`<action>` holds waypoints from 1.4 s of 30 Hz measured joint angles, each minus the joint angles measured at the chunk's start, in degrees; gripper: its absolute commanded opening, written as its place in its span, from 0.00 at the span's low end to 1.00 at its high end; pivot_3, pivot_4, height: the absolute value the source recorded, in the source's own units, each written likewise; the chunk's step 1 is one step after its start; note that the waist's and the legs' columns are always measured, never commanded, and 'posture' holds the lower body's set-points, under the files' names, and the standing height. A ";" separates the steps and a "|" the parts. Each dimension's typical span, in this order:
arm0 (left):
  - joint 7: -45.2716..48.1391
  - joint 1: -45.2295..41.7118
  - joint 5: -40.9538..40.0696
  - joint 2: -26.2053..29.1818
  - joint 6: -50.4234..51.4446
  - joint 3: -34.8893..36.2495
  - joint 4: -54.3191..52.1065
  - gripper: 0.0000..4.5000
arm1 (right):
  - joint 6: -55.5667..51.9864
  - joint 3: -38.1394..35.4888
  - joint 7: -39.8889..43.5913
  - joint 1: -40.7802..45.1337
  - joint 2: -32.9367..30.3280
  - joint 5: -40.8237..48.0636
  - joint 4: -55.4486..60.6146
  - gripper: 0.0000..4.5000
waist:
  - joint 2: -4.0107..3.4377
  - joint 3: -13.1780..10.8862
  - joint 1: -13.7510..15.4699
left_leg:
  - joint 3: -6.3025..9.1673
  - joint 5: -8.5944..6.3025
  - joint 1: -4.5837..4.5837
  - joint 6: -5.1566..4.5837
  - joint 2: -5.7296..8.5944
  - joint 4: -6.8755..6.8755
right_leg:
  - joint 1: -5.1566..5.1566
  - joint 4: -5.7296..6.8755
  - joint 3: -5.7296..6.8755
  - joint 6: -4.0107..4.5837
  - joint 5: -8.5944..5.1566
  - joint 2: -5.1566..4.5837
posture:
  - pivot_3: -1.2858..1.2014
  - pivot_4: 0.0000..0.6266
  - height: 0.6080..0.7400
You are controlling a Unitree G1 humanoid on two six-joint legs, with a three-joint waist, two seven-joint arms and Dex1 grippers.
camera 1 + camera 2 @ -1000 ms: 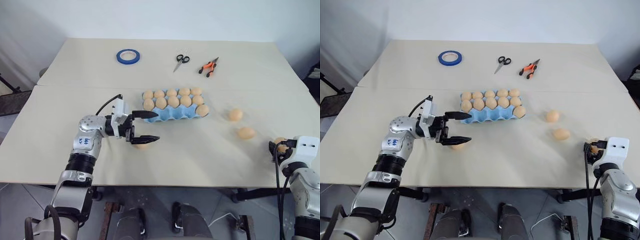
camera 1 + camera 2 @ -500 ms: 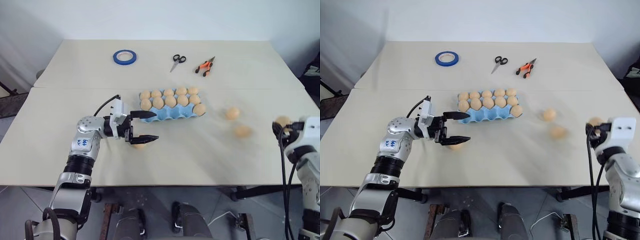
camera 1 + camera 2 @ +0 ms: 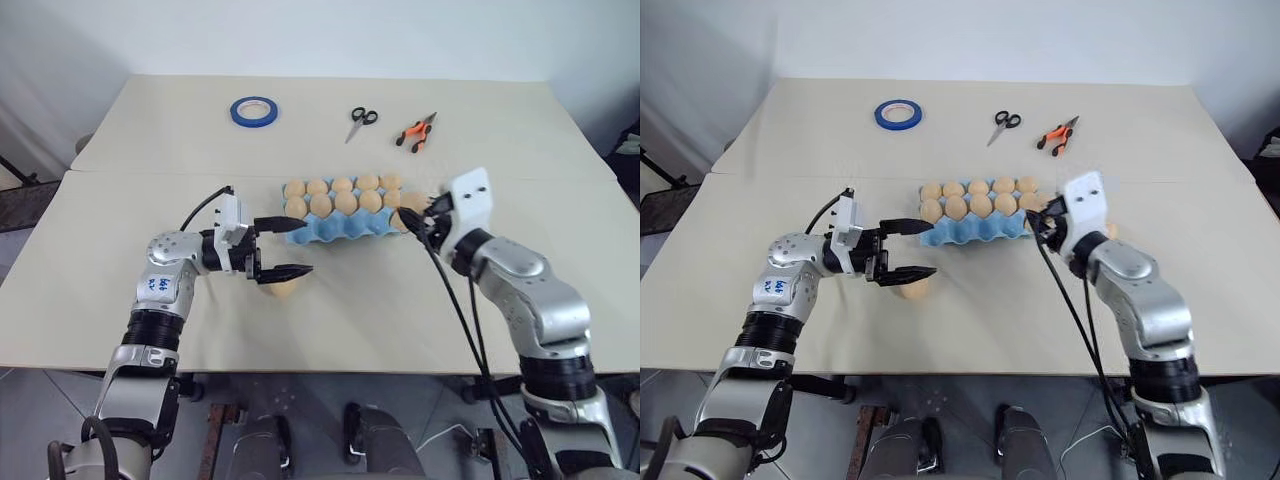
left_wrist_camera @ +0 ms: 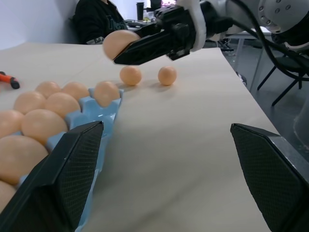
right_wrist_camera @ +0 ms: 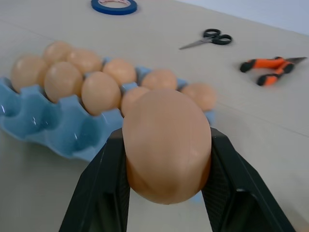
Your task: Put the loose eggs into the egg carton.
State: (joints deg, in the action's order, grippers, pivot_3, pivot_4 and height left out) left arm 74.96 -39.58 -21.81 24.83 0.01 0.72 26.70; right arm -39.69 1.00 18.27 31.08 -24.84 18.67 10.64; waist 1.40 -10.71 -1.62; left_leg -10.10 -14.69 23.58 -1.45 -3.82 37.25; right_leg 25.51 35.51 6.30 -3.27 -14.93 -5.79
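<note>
The light blue egg carton point(image 3: 330, 233) lies mid-table with several eggs in its far rows and bare cups along its near row. My right gripper point(image 5: 166, 142) is shut on a tan egg point(image 5: 166, 121), held just off the carton's right end. My left gripper point(image 3: 311, 245) stands open beside the carton's left end, pointing right, with nothing between its fingers. One loose egg point(image 3: 283, 288) rests on the table under its lower finger. Two more loose eggs point(image 4: 131, 75) point(image 4: 167, 75) lie on the table beyond the right gripper.
At the far side of the table are a blue tape roll point(image 3: 255, 111), scissors point(image 3: 361, 119) and orange pliers point(image 3: 417, 133). A person in dark clothes point(image 4: 99, 21) sits beyond the table's right end. Black cables hang from my right wrist.
My right arm has swung from the table's right edge leftward and up, carrying its egg to the carton's right end. The left gripper has stayed in place, open.
</note>
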 measured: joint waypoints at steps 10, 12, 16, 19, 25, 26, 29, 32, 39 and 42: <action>-1.77 2.16 -0.08 0.31 0.92 0.54 -3.57 1.00 | 11.03 5.43 4.28 7.22 4.86 -6.91 -17.83 0.42 | 0.00 0.00 -0.28 | -0.05 0.02 -0.02 0.03 -0.02 0.03 | 0.02 0.11 -0.02 0.00 0.00 0.03 | 0.52 0.24 1.00; -2.05 2.20 -0.20 0.32 1.06 0.56 -4.06 1.00 | 12.69 5.45 5.10 8.40 5.28 -7.63 -19.17 0.56 | 0.00 0.00 -0.30 | -0.05 0.04 -0.05 0.06 -0.03 0.01 | 0.02 0.12 -0.02 0.00 0.00 0.04 | 0.52 0.24 1.00; -2.77 3.18 -0.36 0.43 1.39 0.65 -4.61 1.00 | 13.64 5.48 7.24 8.79 5.85 -8.05 -20.20 0.88 | 0.00 0.00 -0.33 | -0.05 0.05 -0.05 0.09 -0.05 -0.02 | 0.04 0.12 -0.04 0.00 0.00 0.06 | 0.52 0.24 1.00; -3.15 3.78 -0.37 0.48 1.76 0.67 -5.56 1.00 | 13.40 5.48 8.37 8.78 6.02 -8.07 -20.02 1.00 | 0.00 0.00 -0.30 | -0.05 0.04 -0.04 0.09 -0.05 -0.01 | 0.04 0.12 -0.04 0.00 0.00 0.05 | 0.52 0.24 1.00; -3.73 3.85 -0.42 0.71 1.90 0.90 -5.82 1.00 | 12.45 5.47 9.63 7.47 5.41 -8.53 -16.96 1.00 | 0.00 0.00 -0.24 | -0.05 0.04 -0.05 0.09 -0.05 -0.01 | 0.04 0.12 -0.04 0.00 0.00 0.03 | 0.52 0.24 1.00; -3.76 3.85 -0.43 0.71 1.90 0.90 -5.86 1.00 | 11.99 5.39 9.72 6.89 5.06 -8.52 -15.99 1.00 | 0.00 0.00 -0.22 | -0.05 0.04 -0.04 0.09 -0.05 -0.02 | 0.04 0.12 -0.04 0.01 0.00 0.02 | 0.52 0.24 1.00; -3.82 3.85 -0.47 0.78 1.91 0.94 -5.89 1.00 | 10.78 4.27 10.03 3.54 3.26 -8.06 -10.62 1.00 | 0.00 0.00 -0.13 | -0.03 0.02 -0.03 0.09 -0.04 -0.05 | 0.04 0.08 -0.03 0.01 0.00 0.01 | 0.52 0.24 1.00; -3.83 3.84 -0.51 0.79 1.92 0.96 -5.84 1.00 | 10.47 0.55 10.90 -0.36 1.15 -6.17 -4.85 1.00 | 0.00 0.00 0.04 | -0.03 0.00 -0.01 0.06 -0.03 -0.04 | 0.04 0.04 -0.01 0.00 0.00 0.02 | 0.52 0.24 1.00; -3.80 3.41 -0.54 0.63 1.90 0.96 -5.39 1.00 | 11.09 -11.10 15.06 -16.57 -6.98 -1.39 5.35 1.00 | 0.01 0.00 0.26 | 0.00 -0.03 -0.01 0.02 0.00 -0.05 | -0.01 -0.07 0.01 0.00 0.00 0.01 | 0.52 0.24 1.00; -3.68 2.73 -0.51 0.37 1.82 0.85 -5.07 1.00 | 12.17 -15.85 15.45 -22.29 -8.60 -0.75 6.50 1.00 | 0.01 0.00 -0.01 | -0.03 -0.03 -0.05 0.02 -0.02 -0.04 | -0.02 -0.05 -0.02 0.00 0.00 0.03 | 0.52 0.24 1.00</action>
State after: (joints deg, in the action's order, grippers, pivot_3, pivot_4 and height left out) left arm 71.28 -36.85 -22.32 25.20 1.83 1.58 21.63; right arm -27.52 -14.85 33.72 8.80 -33.44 17.92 17.14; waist 1.41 -10.71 -1.62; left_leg -10.13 -14.72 23.53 -1.44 -3.84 37.21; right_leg 25.49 35.47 6.29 -3.27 -14.93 -5.75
